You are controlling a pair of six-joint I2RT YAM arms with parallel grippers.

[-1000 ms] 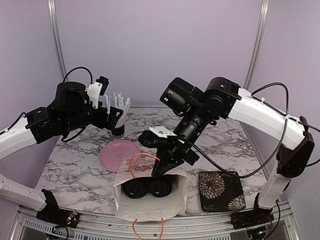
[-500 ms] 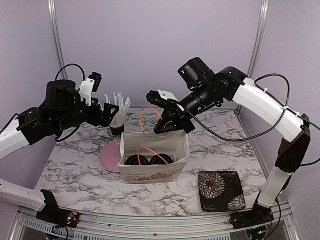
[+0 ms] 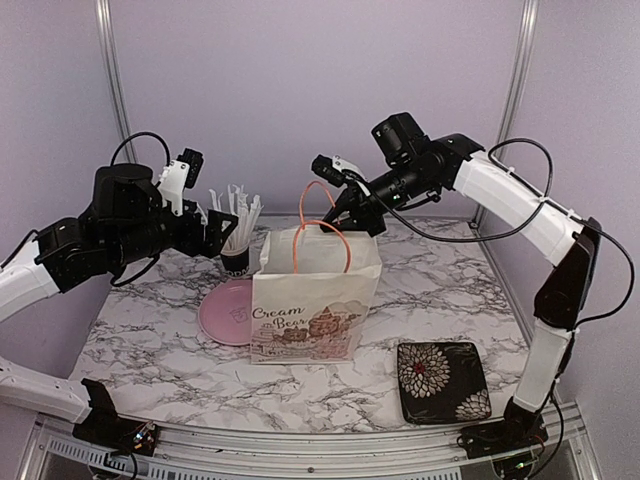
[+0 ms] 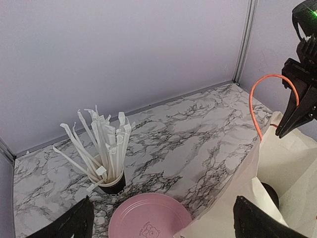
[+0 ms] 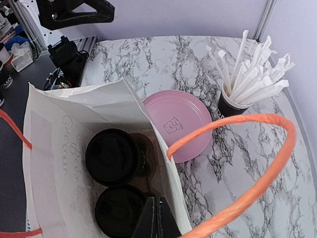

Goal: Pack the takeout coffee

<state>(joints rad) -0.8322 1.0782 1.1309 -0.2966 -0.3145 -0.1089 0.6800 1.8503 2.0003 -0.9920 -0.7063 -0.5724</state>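
From overhead, the bag (image 3: 315, 300) walls hide both cups (image 5: 114, 156) completely. Seen down through the bag's mouth, the right gripper (image 5: 156, 215), pinching the handle (image 5: 247, 119) somewhere out of frame, covers part of one lid (image 5: 119, 213), which also runs off the bottom edge, and the carrier (image 5: 148, 158) under the cups barely shows. The fine print on the bag's front is too small to read.

A bag (image 3: 315, 300) stands upright at the middle of the tabletop (image 3: 150, 350). Inside it a cup (image 5: 115, 156) and a second cup (image 5: 120, 213) sit side by side on its floor. A plate (image 3: 228, 312) lies at the bag's left, its edge hidden behind the bag. A cup of sticks (image 3: 238, 250) stands behind the plate, with the left hand (image 3: 218, 228) above and just left of it. A tray (image 3: 442, 382) lies to the bag's front right, apart from it. The right hand (image 3: 358, 218) hangs over the bag's back edge.
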